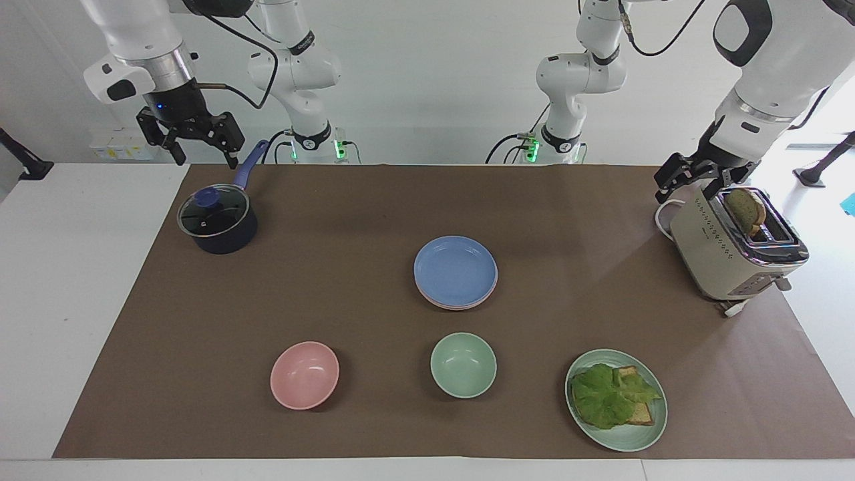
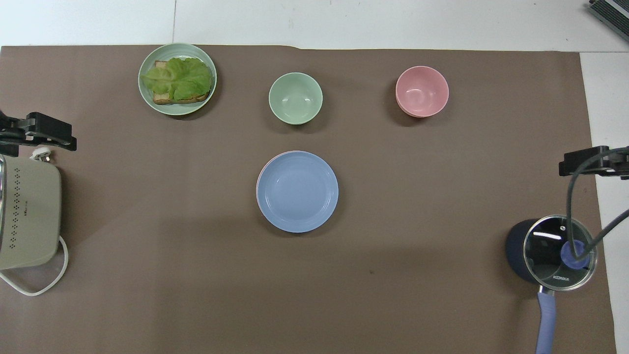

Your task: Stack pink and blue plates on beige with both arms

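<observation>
I see the blue plate (image 1: 455, 269) stacked on the pink plate (image 1: 446, 304) mid-table (image 1: 374, 220), at twelve o'clock from the green bowl (image 1: 463, 365). My right claw (image 1: 189, 132) hangs open above the saucepan (image 1: 217, 222); my left claw (image 1: 695, 175) waits open by the toaster (image 1: 731, 247).

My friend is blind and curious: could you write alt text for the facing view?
A round matte blue plate tops a stack mid-table, a pink plate's rim showing beneath. Both open end effectors are empty: the right end effector above a lidded dark saucepan, the left end effector by a beige toaster.
</observation>
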